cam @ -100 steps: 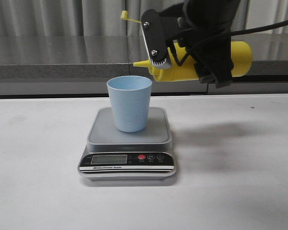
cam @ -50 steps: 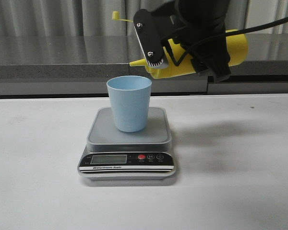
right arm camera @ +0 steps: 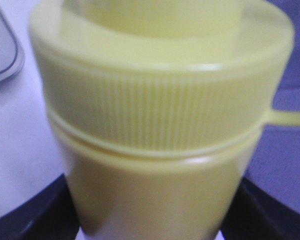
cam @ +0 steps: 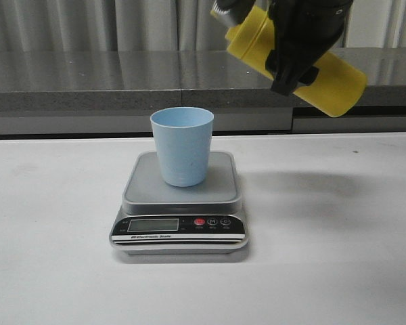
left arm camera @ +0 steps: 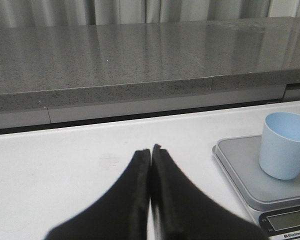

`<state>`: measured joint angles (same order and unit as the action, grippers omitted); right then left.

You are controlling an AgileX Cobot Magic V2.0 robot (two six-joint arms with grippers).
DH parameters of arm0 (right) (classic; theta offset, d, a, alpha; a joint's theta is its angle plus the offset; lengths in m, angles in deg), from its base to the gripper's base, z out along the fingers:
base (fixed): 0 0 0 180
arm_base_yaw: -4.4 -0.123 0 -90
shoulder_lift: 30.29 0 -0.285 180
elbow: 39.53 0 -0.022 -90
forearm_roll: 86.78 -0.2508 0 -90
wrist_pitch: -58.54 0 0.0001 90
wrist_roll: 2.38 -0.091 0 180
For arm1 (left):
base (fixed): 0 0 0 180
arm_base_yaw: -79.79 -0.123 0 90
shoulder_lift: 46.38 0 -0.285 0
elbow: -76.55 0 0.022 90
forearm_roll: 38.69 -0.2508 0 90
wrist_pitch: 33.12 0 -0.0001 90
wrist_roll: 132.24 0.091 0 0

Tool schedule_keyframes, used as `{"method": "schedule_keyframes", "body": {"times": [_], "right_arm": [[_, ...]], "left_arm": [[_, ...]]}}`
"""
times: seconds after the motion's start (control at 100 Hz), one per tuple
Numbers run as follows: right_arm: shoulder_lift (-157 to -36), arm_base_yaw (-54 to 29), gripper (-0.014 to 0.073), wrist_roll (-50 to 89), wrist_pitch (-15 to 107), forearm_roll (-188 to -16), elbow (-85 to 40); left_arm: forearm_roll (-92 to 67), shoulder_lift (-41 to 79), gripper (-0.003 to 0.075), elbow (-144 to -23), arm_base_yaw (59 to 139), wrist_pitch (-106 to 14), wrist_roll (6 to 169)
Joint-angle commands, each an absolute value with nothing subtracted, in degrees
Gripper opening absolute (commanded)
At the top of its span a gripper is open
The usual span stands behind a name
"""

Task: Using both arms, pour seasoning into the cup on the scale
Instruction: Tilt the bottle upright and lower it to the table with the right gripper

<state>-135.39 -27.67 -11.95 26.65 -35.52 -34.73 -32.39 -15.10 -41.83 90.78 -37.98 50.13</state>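
The pale blue cup [cam: 183, 145] stands upright on the grey platform of the scale [cam: 179, 203]. My right gripper [cam: 294, 51] is shut on the yellow seasoning bottle [cam: 331, 78] and holds it high, up and to the right of the cup. The bottle is tilted with its base down-right and its nozzle end up-left, partly hidden behind the gripper. In the right wrist view the bottle [right arm camera: 160, 125] fills the picture between my fingers [right arm camera: 35, 215]. My left gripper [left arm camera: 151, 150] is shut and empty above the table, left of the scale [left arm camera: 240, 170] and cup [left arm camera: 285, 145].
A grey stone ledge [cam: 88, 81] runs along the back of the white table [cam: 338, 257]. The scale's black front panel with LCD and red button [cam: 199, 222] faces the table's front edge.
The bottle has swung from lying level, nozzle over the cup's rim, to tilted nozzle-up. My right gripper has risen and moved right, away from the cup. The cup has not moved.
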Motion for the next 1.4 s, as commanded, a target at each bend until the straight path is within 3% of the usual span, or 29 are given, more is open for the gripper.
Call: {"method": "schedule_keyframes", "body": {"times": [0.0,0.36,0.77,1.16,1.39], "right_arm": [[-130.4,-25.6,0.0205,-17.5,32.4,-34.7,-34.4],[-122.7,-16.0,0.0206,-28.8,55.1,-34.8,-19.8],[-119.8,-3.8,0.0206,-30.9,82.3,-43.6,-4.8],[-121.8,0.0,0.0206,-27.9,102.3,-44.6,4.4],[-127.9,0.0,0.0206,-26.2,107.9,-45.2,4.4]], "left_arm": [[-32.3,-14.9,-0.0018,-43.4,90.6,-33.5,50.0],[-32.3,-14.9,-0.0018,-43.4,90.6,-33.5,50.0],[-32.3,-14.9,-0.0018,-43.4,90.6,-33.5,50.0],[-32.3,-14.9,-0.0018,-43.4,90.6,-33.5,50.0],[-32.3,-14.9,-0.0018,-43.4,90.6,-33.5,50.0]]}}
